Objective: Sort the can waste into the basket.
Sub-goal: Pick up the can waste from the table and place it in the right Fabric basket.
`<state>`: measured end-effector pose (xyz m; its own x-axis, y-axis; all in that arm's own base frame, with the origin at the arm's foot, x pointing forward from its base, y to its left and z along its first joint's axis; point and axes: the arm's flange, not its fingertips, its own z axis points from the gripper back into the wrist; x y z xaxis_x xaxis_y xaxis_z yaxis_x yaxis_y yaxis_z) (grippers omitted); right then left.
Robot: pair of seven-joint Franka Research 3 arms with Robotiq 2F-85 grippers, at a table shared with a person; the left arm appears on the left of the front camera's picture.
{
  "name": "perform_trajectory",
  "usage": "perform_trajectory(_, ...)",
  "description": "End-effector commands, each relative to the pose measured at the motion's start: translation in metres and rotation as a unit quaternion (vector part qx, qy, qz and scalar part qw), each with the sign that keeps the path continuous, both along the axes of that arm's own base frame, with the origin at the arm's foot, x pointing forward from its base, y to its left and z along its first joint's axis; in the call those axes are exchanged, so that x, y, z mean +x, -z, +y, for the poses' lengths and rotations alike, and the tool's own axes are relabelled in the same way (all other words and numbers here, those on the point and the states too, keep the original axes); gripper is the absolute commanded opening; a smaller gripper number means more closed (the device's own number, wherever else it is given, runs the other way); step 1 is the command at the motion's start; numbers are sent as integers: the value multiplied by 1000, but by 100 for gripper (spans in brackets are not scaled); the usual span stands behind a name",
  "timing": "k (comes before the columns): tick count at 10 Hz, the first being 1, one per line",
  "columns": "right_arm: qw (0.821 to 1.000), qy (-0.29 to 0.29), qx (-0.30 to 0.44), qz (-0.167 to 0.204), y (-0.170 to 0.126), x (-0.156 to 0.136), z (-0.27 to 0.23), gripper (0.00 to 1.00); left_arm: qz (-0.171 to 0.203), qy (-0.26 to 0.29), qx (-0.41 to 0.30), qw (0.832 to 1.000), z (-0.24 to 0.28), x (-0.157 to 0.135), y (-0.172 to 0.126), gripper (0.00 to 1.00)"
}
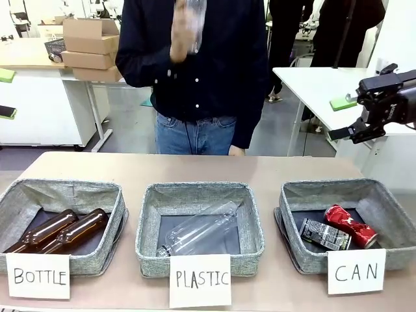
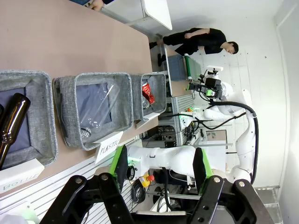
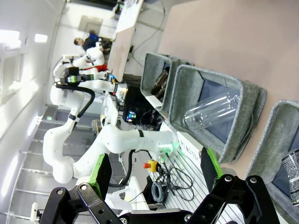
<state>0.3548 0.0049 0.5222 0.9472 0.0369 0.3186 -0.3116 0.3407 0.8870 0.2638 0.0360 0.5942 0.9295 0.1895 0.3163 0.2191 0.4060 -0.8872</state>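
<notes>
Three grey baskets sit in a row along the lower part of the front view, on the bench [image 1: 195,170]. The basket [image 1: 344,224] at lower right stands behind a white card [image 1: 356,271] reading "CAN". Inside it lie both cans, touching: the red can [image 1: 350,225] toward the right and the dark can [image 1: 325,234] just left of it, both flat on the dark base.

The middle basket [image 1: 200,227], behind a "PLASTIC" card [image 1: 200,280], holds a clear bottle [image 1: 198,231] lying on a slant. The left basket [image 1: 62,224], behind a "BOTTLE" card [image 1: 38,276], holds two brown bottles [image 1: 58,231] side by side.

The right gripper [image 1: 354,133] hangs at the right edge of the front view, above and beyond the can basket and well clear of it; in the right wrist view its green-padded jaws [image 3: 154,170] stand wide with nothing between them. In the left wrist view the left gripper [image 2: 161,170] rises from the bottom edge, its jaws partly apart and empty, held high and well clear of the baskets.

A person [image 1: 195,71] in a dark shirt and jeans stands at top centre beyond the bench, one hand [image 1: 182,32] raised at chest height holding a clear plastic bottle [image 1: 195,23].
</notes>
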Motion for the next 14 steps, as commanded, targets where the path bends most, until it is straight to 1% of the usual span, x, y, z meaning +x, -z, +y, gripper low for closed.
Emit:
perform_trajectory(1, 1000, -4, -2, -8, 1, -1, 1, 100, -10, 7, -6, 1000, 0, 2, -2, 74)
perform_trajectory(14, 1000, -4, -2, -8, 1, -1, 1, 100, -10, 7, -6, 1000, 0, 2, -2, 74)
